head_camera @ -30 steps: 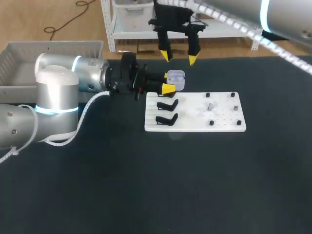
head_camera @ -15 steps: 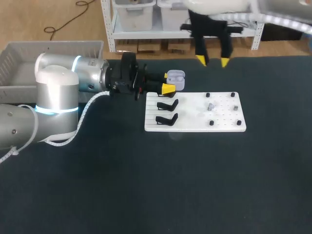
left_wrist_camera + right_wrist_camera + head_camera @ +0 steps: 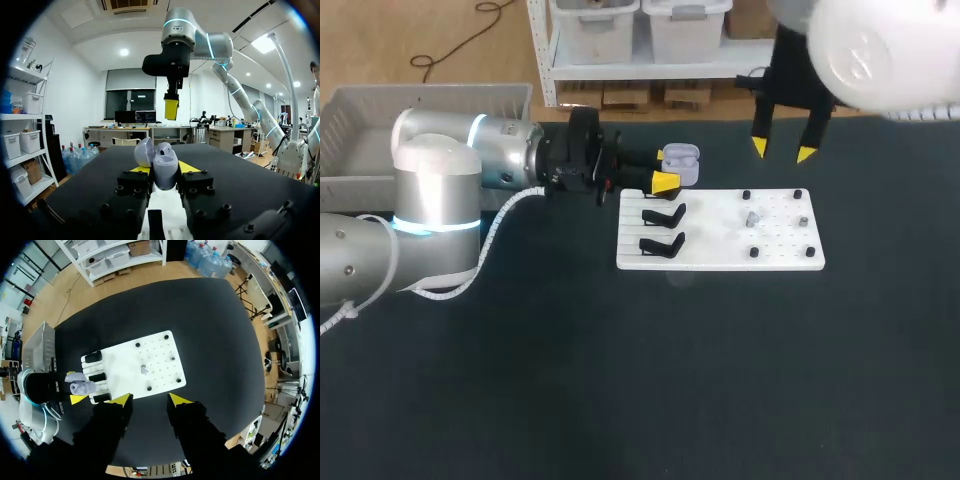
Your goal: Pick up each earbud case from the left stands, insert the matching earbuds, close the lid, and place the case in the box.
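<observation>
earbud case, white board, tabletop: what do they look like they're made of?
earbud case: probably moulded plastic, pale lilac, smooth with a soft sheen.
white board: rigid matte plastic or painted sheet with a grid of holes; can't tell which.
tabletop: dark matte covering, no glare, likely a rubber or fabric mat.

In the head view we look down from above and behind on the dark matte surface [image 3: 620, 380], at middle distance. Our left wrist view faces level across it, close to the pale lilac plastic earbud case [image 3: 161, 165]. Our right wrist view faces straight down from high above. All three share that case; the downward two share the white rectangular pegged board [image 3: 720, 232].
</observation>
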Controlling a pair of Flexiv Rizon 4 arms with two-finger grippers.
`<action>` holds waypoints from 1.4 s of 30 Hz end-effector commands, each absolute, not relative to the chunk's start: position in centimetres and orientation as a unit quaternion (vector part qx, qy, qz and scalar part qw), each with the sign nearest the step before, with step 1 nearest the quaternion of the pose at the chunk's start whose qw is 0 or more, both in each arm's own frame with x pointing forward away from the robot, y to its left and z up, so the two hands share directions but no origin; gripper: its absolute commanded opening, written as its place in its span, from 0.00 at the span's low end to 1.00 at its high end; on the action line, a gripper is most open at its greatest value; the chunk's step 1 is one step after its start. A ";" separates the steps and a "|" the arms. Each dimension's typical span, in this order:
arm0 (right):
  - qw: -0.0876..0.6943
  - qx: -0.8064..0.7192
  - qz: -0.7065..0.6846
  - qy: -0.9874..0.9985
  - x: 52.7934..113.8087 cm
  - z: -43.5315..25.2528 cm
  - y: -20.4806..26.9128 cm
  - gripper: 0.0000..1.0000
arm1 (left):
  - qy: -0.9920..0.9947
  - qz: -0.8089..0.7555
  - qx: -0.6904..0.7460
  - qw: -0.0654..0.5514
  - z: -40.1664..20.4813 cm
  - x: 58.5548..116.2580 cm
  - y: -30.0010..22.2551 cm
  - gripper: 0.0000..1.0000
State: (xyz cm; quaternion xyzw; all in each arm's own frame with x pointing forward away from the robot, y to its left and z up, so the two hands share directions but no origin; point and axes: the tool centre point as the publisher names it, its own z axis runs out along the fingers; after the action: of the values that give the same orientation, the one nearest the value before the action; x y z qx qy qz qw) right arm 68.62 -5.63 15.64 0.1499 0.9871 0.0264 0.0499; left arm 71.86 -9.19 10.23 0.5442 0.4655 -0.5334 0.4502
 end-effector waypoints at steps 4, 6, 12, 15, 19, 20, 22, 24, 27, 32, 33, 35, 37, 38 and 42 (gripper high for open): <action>0.090 0.140 0.158 0.973 69.0 11.8 -6.8 0.52 | 0.466 -0.533 0.545 0.450 10.2 71.9 -9.2 0.00; 0.085 0.149 0.159 0.972 69.2 11.6 -7.1 0.89 | 0.466 -0.533 0.545 0.450 10.2 71.9 -9.2 0.00; 0.088 0.164 0.162 0.969 69.3 12.3 -7.4 1.00 | 0.466 -0.533 0.545 0.450 10.2 71.9 -9.2 0.00; 0.088 0.164 0.162 0.969 69.3 12.3 -7.4 1.00 | 0.466 -0.533 0.545 0.450 10.2 71.9 -9.2 0.00; 0.088 0.164 0.162 0.969 69.3 12.3 -7.4 1.00 | 0.466 -0.533 0.545 0.450 10.2 71.9 -9.2 0.00; 0.088 0.164 0.162 0.969 69.3 12.3 -7.4 1.00 | 0.466 -0.533 0.545 0.450 10.2 71.9 -9.2 0.00; 0.088 0.164 0.162 0.969 69.3 12.3 -7.4 1.00 | 0.466 -0.533 0.545 0.450 10.2 71.9 -9.2 0.00; 0.088 0.164 0.162 0.969 69.3 12.3 -7.4 1.00 | 0.466 -0.533 0.545 0.450 10.2 71.9 -9.2 0.00; 0.088 0.162 0.157 0.970 70.1 11.5 -7.3 1.00 | 0.466 -0.533 0.545 0.450 10.2 71.9 -9.2 0.00; 0.103 0.144 0.151 0.972 73.2 10.2 -7.5 1.00 | 0.466 -0.533 0.545 0.450 10.2 71.9 -9.2 0.00; 0.098 0.137 0.154 0.973 73.7 9.9 -7.5 1.00 | 0.466 -0.533 0.545 0.450 10.2 71.9 -9.2 0.00; 0.092 0.123 0.163 0.974 74.3 9.4 -7.6 1.00 | 0.466 -0.533 0.545 0.450 10.2 71.9 -9.2 0.00; 0.081 0.119 0.168 0.975 74.6 8.8 -7.7 1.00 | 0.466 -0.533 0.545 0.450 10.2 71.9 -9.2 0.00; 0.077 0.118 0.169 0.976 74.6 8.5 -7.7 1.00 | 0.466 -0.533 0.545 0.450 10.2 71.9 -9.2 0.00; 0.064 0.117 0.167 0.977 74.1 7.8 -7.4 1.00 | 0.466 -0.533 0.545 0.450 10.2 71.9 -9.2 0.00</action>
State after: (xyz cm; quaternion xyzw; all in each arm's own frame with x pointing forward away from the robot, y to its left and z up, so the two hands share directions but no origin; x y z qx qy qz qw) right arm 73.52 -7.83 7.99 0.1211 0.9749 0.1673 0.0835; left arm 71.86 -9.19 10.23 0.5442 0.4655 -0.5334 0.4502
